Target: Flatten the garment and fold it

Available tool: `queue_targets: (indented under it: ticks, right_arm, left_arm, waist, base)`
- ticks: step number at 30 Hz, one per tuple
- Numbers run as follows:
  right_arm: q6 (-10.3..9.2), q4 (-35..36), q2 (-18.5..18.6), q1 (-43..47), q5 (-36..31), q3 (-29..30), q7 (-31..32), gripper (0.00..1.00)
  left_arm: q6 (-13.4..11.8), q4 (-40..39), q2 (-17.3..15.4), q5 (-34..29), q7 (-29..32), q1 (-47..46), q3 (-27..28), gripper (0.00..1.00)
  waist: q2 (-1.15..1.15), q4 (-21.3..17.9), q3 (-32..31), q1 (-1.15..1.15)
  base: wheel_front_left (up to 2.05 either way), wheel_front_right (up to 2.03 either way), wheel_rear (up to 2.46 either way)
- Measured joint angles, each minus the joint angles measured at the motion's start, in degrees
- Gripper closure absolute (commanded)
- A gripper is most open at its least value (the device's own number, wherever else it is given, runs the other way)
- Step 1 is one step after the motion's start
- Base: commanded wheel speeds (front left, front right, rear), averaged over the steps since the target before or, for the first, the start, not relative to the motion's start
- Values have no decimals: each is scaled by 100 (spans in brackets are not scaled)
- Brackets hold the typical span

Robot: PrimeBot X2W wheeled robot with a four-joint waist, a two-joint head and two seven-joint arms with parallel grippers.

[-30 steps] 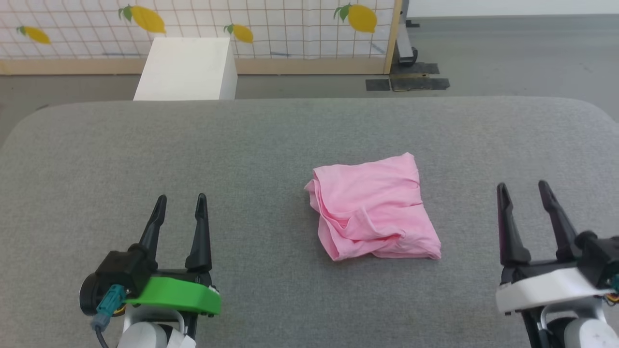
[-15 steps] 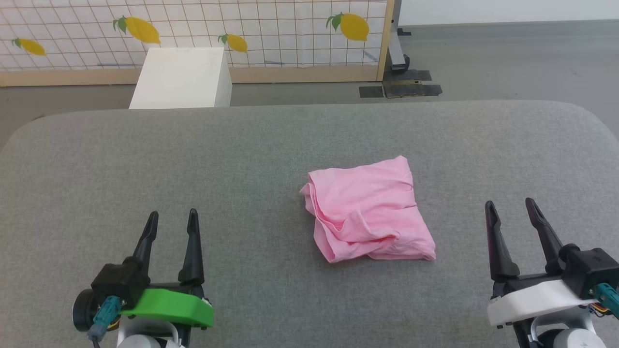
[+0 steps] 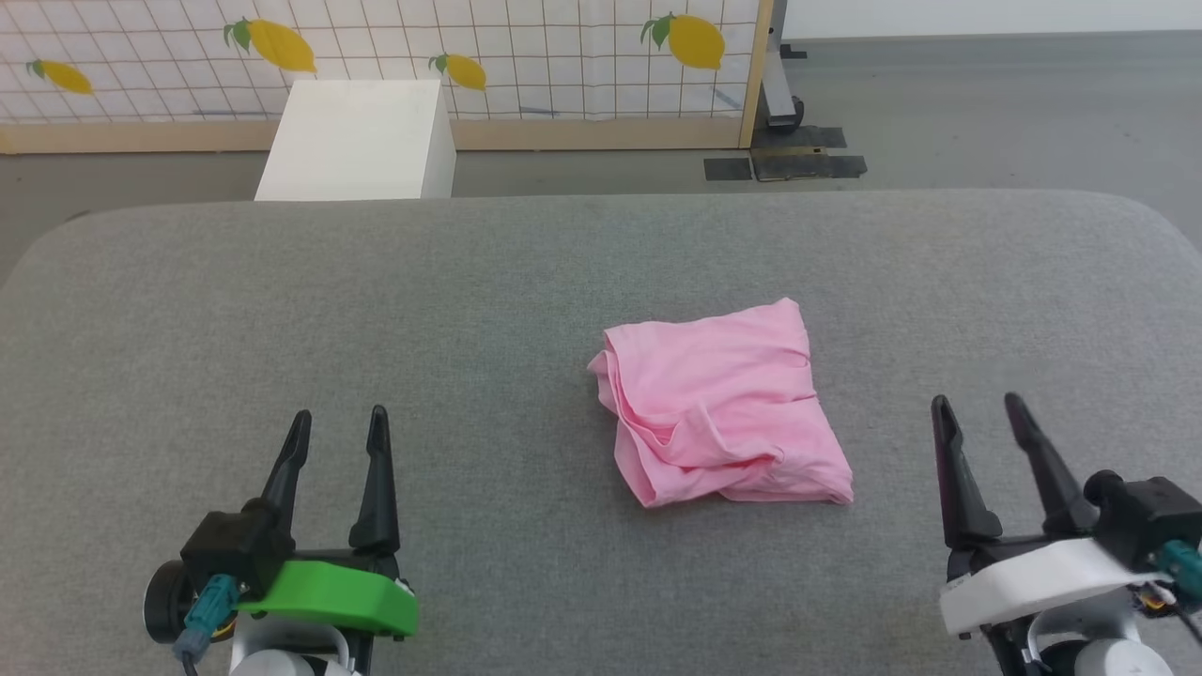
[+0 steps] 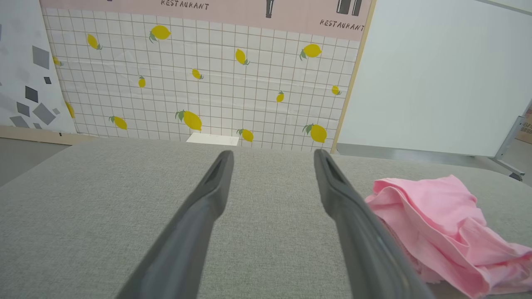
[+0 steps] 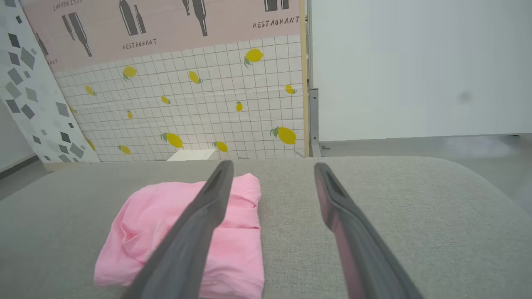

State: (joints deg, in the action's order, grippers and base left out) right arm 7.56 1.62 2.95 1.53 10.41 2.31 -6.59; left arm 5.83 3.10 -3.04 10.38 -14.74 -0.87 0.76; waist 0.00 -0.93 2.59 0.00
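Leftmost, the green-cuffed left hand [image 3: 338,422] hovers over the grey fabric tabletop [image 3: 470,310] with its two dark fingers spread wide and nothing between them. Right of centre lies the crumpled light pink pair of thin fabric shorts [image 3: 718,404], bunched into a rough square – its longer run slanting from far-left to near-right. Farther right, the white-cuffed right hand [image 3: 977,413] stands equally wide and empty – it looks somewhat the nearer of the two.
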Motion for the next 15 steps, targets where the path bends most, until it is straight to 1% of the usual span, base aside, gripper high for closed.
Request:
queue_targets:
  ticks: [1, 3, 4, 5, 6, 8, 9, 11, 15]
  right_arm:
    - [0, -59, -2, -5, 347, -9, 99, 0]
    - [0, -237, -2, -74, 1558, -5, 528, 0]
    - [0, -344, -10, -151, 2154, 41, 825, 0]
    - [0, -443, -12, -242, 2584, 104, 1113, 0]
    - [0, -586, -10, -386, 3056, 180, 1546, 0]
    - [-1, -886, -23, -691, 3776, 470, 2234, 0]
    - [-1, -1073, -15, -882, 4040, 649, 2610, 0]
    - [-1, -1591, -11, -1299, 4280, 1062, 3361, 0]
    - [-1, -2544, -11, -2022, 4212, 1715, 4491, 0]
  left_arm:
    - [0, -1, 0, 0, 0, -1, -4, 0]
    - [0, -3, 0, 0, 0, -3, -10, 0]
    - [0, -7, 0, 0, 0, -7, -14, 0]
    - [0, -11, 0, 0, 0, -11, -14, 0]
    - [0, -15, 0, 0, 0, -16, -22, 0]
    - [1, -25, 0, 1, 0, -34, -41, 0]
    - [2, -32, -1, 1, 0, -46, -46, 0]
    - [3, -45, 0, 1, 0, -74, -85, 0]
    - [12, -54, 1, 3, 0, -134, -156, 0]
  waist:
    - [0, 7, 9, 0]
    - [0, 24, 35, 0]
    - [0, 34, 55, 0]
    - [0, 43, 72, 0]
    - [0, 58, 95, 0]
    - [0, 90, 143, 0]
    - [0, 111, 175, 0]
    - [0, 164, 242, 0]
    - [0, 286, 369, 0]
  base:
    - [0, 0, 0]
    - [0, 0, 0]
    - [0, 0, 0]
    - [0, 0, 0]
    - [0, 0, 0]
    - [0, 0, 0]
    - [0, 0, 0]
    - [0, 0, 0]
    - [0, 0, 0]
